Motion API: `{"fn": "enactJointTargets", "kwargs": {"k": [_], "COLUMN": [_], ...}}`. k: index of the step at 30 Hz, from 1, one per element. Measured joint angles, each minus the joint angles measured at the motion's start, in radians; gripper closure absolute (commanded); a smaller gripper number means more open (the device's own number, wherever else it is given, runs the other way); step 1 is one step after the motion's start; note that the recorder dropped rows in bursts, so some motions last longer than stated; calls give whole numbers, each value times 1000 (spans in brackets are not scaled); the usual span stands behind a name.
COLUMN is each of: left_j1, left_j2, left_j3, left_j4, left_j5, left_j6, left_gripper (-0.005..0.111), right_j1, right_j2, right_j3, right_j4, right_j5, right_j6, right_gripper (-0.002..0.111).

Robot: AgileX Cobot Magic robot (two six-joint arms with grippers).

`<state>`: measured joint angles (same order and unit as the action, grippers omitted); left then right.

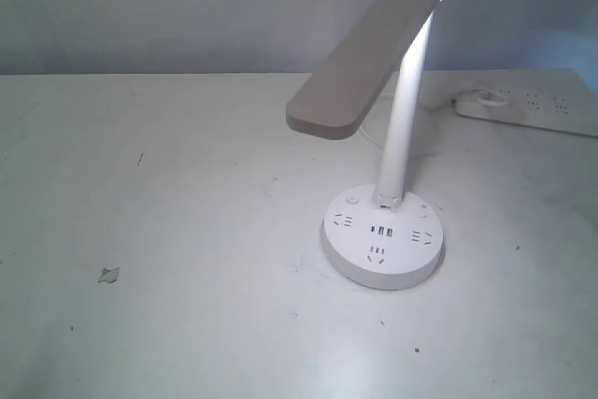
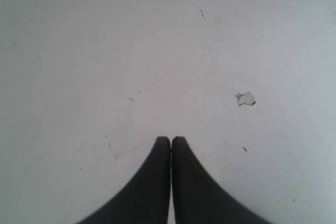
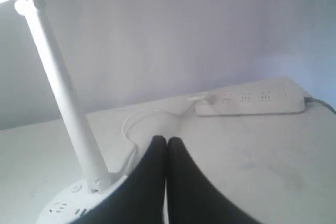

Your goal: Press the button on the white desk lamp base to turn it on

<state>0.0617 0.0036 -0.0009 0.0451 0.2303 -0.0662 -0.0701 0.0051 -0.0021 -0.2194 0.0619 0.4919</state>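
Note:
The white desk lamp stands right of the table's middle, its flat bar head slanting over the slim pole. Bright light shows under the head and along the pole. The round white desk lamp base carries sockets, USB ports and a small round button at its back left. Neither gripper shows in the exterior view. My right gripper is shut and empty, held up in front of the base, short of its button and pole. My left gripper is shut and empty over bare table.
A long white power strip lies at the back right, also in the right wrist view, with a white cable looping from it toward the lamp. A small torn scrap lies front left, near the left gripper.

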Motion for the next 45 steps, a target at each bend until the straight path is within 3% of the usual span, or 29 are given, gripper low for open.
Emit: {"fn": "enactJointTargets", "kwargs": {"k": [15,21,45], "left_j1": [0,0,0], "left_j2": [0,0,0], "left_j3": [0,0,0], "left_j4": [0,0,0], "left_j5": [0,0,0], "left_j6": [0,0,0], "left_gripper": [107,107,107], "right_j1": [0,0,0], "right_j2": [0,0,0], "right_j3": [0,0,0], "right_j4": [4,21,28], "right_j5": [108,228,241], "right_j6": [-29,182,247], "right_gripper": [108,108,108]}}
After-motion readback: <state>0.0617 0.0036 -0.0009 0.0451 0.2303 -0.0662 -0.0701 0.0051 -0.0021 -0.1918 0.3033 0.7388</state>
